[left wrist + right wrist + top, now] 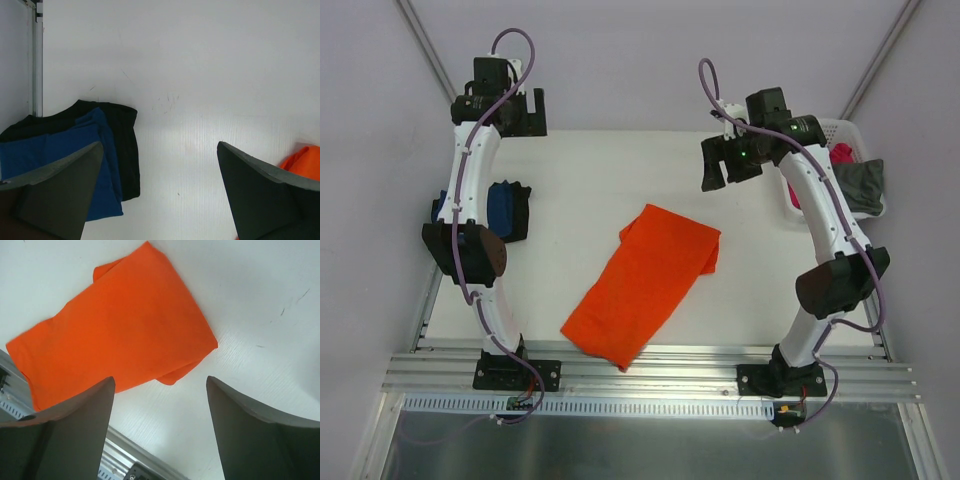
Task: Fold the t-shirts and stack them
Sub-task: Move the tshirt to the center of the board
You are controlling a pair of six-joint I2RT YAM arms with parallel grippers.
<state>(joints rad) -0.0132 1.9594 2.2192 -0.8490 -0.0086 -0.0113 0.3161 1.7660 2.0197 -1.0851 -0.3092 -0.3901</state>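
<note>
a metal rail (700,372) runs along the near edge, with both arm bases bolted to it. beyond it lies a white worktop (570,170).

nearest, in the middle, is the orange shirt (645,285). it is folded into a long strip and lies flat on a slant, from near left to far right. its near corner reaches the rail. a sleeve fold shows at its far right end.

further back, by the left edge, the navy shirt (507,208) sits folded in a small pile, partly hidden by the left arm. the left wrist view shows a blue layer with a darker, almost black one beside it.

at the far right edge stands a white lattice basket (847,127), partly behind the right arm. inside it is the pink shirt (841,153). the grey shirt (860,185) lies in the basket too, on the right.

the left fingers (55,195) are spread wide with nothing between them, held above bare worktop at the far left, near the navy shirt.

the right fingers (250,430) are also spread wide and empty, raised above the worktop beside the basket, with the orange shirt below them in the wrist view.
</note>
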